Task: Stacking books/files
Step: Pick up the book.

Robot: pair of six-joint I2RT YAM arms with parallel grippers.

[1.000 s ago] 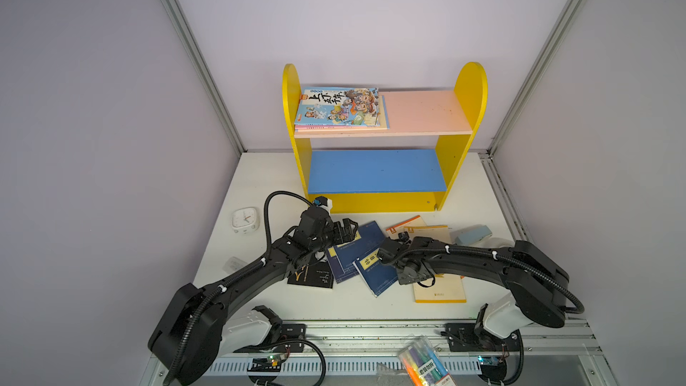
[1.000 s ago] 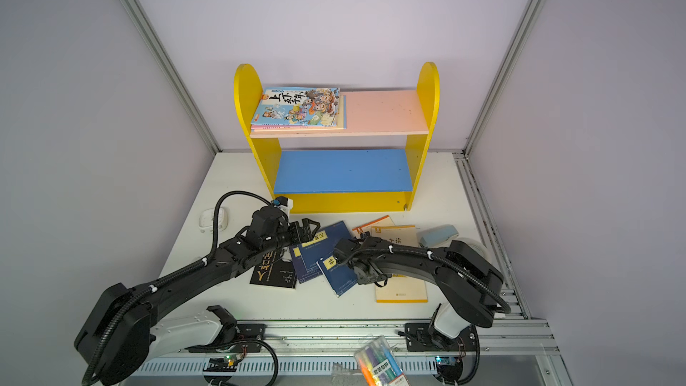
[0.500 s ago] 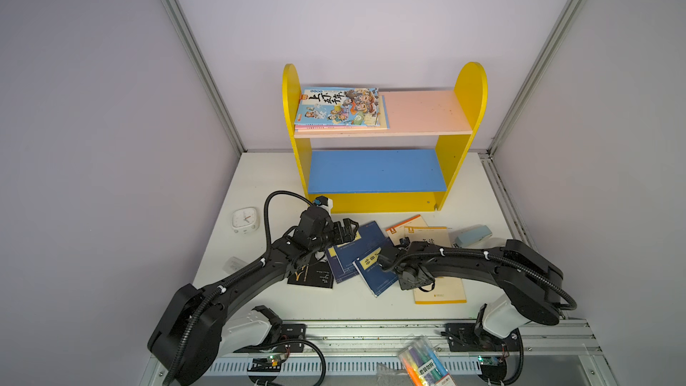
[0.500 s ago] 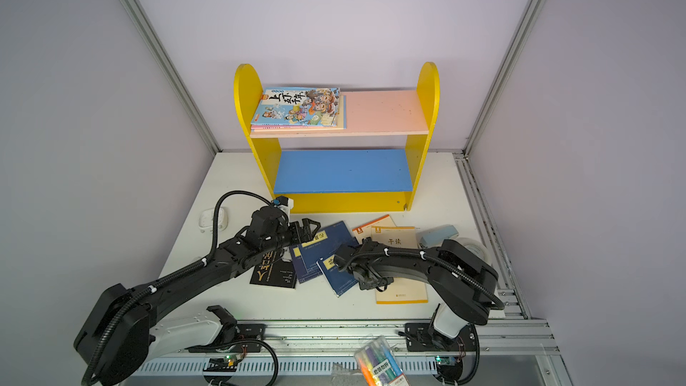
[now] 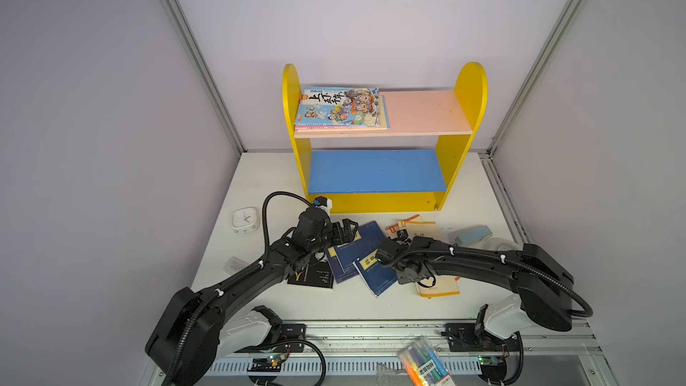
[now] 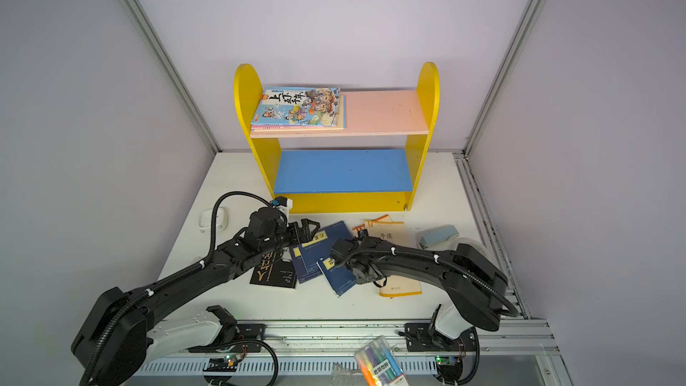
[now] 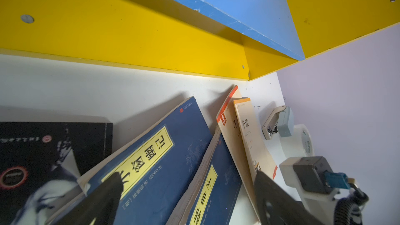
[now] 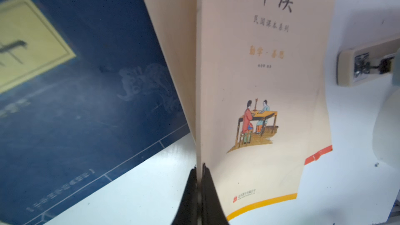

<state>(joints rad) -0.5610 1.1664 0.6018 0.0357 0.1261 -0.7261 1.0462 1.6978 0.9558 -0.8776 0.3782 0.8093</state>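
White table enclosed by lilac walls. A yellow shelf unit stands at the far side, with cartoon books stacked on the left of its upper board. The other books lie scattered on the near table: black book at left, navy books overlapping in the middle, cream book at right.

The left gripper stands wide open over the navy books, holding nothing. The right gripper is pinched tight on the cream book's thin raised edge.

Risk: the pinch appears to take only the edge. When lifted, the book could sag open, slip free or tear. It could also drag the neighbouring navy book.
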